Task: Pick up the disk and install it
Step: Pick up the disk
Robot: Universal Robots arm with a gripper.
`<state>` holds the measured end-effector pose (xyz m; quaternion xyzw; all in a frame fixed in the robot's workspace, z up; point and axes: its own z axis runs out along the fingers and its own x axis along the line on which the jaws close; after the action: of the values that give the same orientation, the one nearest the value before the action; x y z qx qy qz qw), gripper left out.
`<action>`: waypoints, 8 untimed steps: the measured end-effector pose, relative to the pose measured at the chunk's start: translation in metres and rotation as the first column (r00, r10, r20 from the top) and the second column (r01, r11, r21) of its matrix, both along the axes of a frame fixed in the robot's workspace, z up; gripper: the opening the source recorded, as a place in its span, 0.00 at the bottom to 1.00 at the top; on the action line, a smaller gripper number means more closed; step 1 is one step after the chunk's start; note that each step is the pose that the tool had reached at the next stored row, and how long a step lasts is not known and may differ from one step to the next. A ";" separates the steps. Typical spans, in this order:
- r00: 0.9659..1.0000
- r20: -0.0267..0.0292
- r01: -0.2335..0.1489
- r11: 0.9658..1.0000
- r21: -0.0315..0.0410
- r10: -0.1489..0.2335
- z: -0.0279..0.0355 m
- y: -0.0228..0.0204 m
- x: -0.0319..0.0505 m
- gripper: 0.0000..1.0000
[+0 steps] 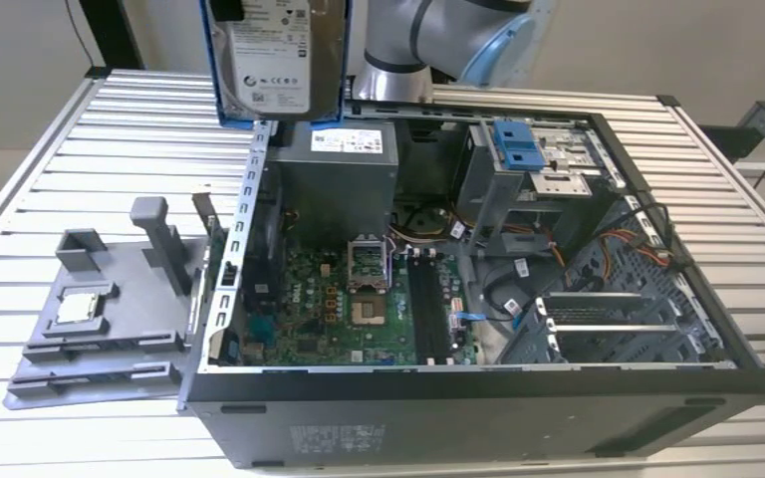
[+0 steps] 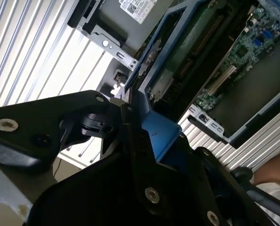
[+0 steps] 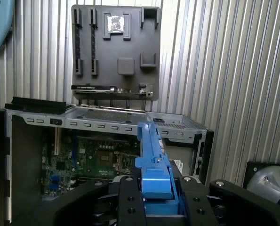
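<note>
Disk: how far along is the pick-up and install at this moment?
Pick-up looks done: the disk hangs upright in the air above the open computer case, off the table. In hand: the pincer is clamped on its blue frame in the first wrist view. Left: the install; the disk is not yet inside the case.

Bright even light; bench [image 2: 34, 42] glares near-white in the second wrist view, case [image 1: 489, 416] insides shadowed, end effector [image 2: 147, 129] a dark silhouette.
</note>
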<state>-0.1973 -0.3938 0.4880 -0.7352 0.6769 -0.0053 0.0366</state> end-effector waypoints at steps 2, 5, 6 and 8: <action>1.000 0.000 0.004 1.000 0.000 -0.004 0.0000 -0.0002 0.0019 0.00; 1.000 0.000 0.008 1.000 0.000 -0.008 0.0000 -0.0008 0.0061 0.00; 1.000 0.000 0.009 1.000 0.000 -0.009 0.0000 -0.0011 0.0079 0.00; 1.000 0.000 0.010 1.000 0.000 -0.010 0.0000 -0.0016 0.0114 0.00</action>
<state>-0.1860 -0.3953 0.4880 -0.7318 0.6805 -0.0055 0.0365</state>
